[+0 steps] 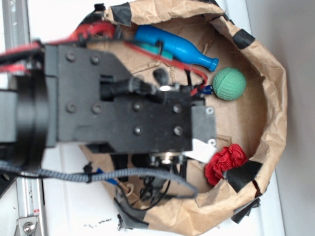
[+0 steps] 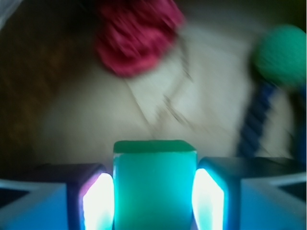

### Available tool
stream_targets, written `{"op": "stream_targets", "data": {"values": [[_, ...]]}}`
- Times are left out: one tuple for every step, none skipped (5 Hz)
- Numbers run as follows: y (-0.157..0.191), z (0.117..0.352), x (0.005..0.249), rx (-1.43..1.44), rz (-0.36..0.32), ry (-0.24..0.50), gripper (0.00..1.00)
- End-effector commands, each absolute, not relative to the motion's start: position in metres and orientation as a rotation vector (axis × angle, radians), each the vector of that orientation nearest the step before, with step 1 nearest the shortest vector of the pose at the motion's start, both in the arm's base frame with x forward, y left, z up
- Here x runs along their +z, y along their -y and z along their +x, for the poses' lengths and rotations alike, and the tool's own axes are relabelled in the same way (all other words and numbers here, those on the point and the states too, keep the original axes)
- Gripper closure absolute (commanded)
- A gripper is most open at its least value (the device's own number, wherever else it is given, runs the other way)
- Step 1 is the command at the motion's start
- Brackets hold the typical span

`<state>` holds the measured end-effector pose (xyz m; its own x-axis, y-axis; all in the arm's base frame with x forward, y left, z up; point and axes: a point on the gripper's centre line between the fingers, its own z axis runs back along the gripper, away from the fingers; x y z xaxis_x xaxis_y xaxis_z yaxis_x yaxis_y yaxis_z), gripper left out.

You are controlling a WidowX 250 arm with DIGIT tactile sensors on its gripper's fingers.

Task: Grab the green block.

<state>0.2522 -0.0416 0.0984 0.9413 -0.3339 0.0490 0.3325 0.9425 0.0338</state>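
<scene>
In the wrist view the green block (image 2: 154,163) stands between my fingers, its flat end face toward the camera. My gripper (image 2: 154,191) is shut on it, the left pad (image 2: 98,201) and the right pad (image 2: 207,201) pressed against its two sides. In the exterior view the black arm (image 1: 124,104) hangs over the brown paper bag (image 1: 274,105) and hides both the gripper and the block. I cannot tell whether the block is off the bag's floor.
A round textured green ball (image 1: 230,83) (image 2: 280,55) lies ahead to the right, with a blue rope (image 2: 254,120) below it. A red cloth (image 1: 224,163) (image 2: 136,36) lies ahead to the left. A blue bottle (image 1: 177,46) rests by the bag's far wall.
</scene>
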Motion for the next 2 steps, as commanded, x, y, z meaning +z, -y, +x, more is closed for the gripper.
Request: {"op": "stream_targets", "data": {"values": [[0.0229, 0.2561, 0.1586, -0.245, 0.010, 0.187, 1.00], [0.0286, 0.2557, 0.1542, -0.248, 0.013, 0.211, 1.00]]}}
